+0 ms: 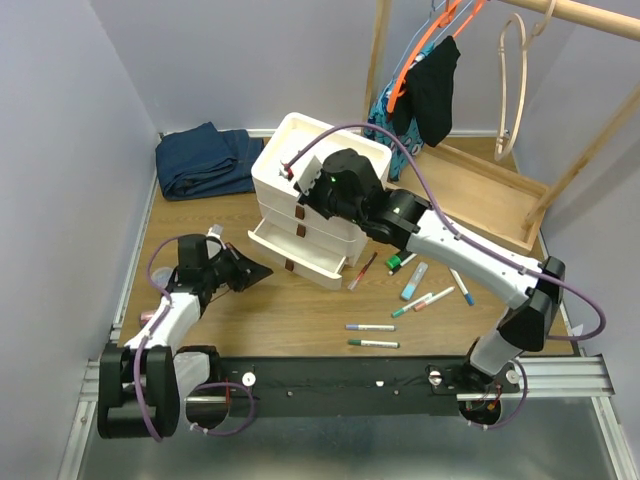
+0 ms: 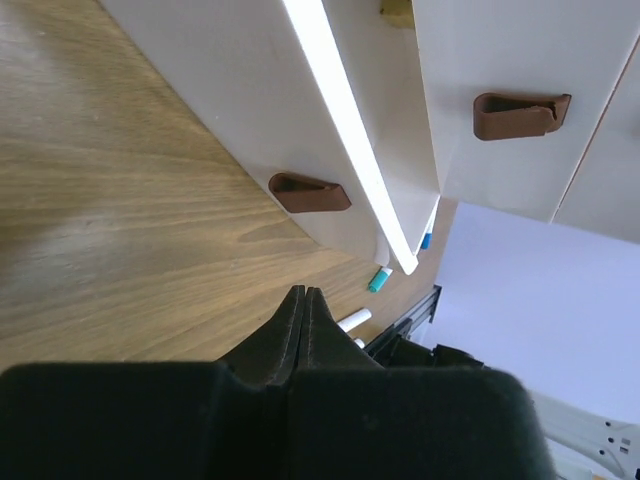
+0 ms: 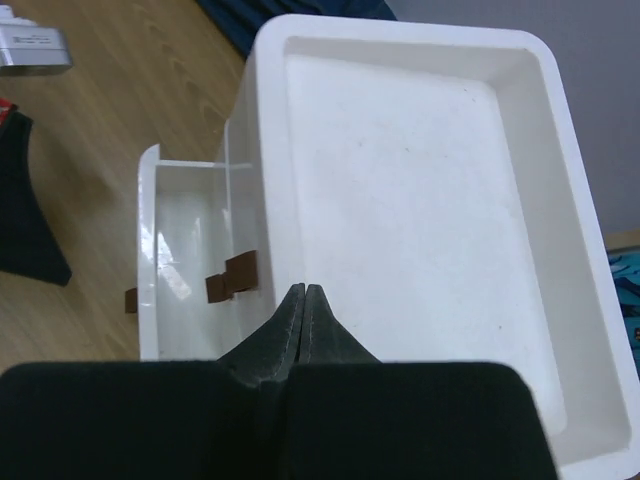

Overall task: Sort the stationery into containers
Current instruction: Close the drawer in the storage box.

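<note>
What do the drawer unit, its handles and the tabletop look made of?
Drawer unit: likely glossy white plastic, with sheen and moulded rounded rims. Handles: matte red-brown, probably leather or faux leather. Tabletop: wood or wood-look laminate, with visible grain.

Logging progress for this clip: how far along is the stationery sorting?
Barely begun. Done: the bottom drawer of the white drawer stack is pulled open. In hand: nothing; the left gripper and right gripper are both shut empty. Left: the markers and the red pen lie loose on the table.
</note>
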`<move>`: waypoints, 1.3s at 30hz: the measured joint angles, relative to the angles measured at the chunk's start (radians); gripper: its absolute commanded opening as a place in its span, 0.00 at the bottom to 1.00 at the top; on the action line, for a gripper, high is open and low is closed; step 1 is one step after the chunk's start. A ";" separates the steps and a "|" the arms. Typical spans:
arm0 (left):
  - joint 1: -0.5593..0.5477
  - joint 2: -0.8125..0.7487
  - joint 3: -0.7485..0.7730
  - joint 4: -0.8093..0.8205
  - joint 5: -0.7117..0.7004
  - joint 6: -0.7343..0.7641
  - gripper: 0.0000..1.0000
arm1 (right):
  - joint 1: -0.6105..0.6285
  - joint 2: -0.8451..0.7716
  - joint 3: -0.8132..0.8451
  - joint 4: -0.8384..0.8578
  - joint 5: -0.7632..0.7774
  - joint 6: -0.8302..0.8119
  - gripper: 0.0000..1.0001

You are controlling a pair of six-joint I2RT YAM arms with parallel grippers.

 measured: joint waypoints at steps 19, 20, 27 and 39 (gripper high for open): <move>-0.085 0.211 0.014 0.279 0.000 -0.133 0.00 | -0.127 0.188 0.100 0.059 0.066 0.045 0.01; -0.089 0.219 0.016 0.291 0.000 -0.138 0.00 | -0.127 0.191 0.100 0.058 0.063 0.049 0.01; -0.092 0.298 0.042 0.356 0.000 -0.174 0.00 | -0.135 0.230 0.116 0.075 0.048 0.071 0.01; -0.143 0.421 0.117 0.455 0.001 -0.231 0.00 | -0.137 0.228 0.106 0.084 -0.002 0.111 0.01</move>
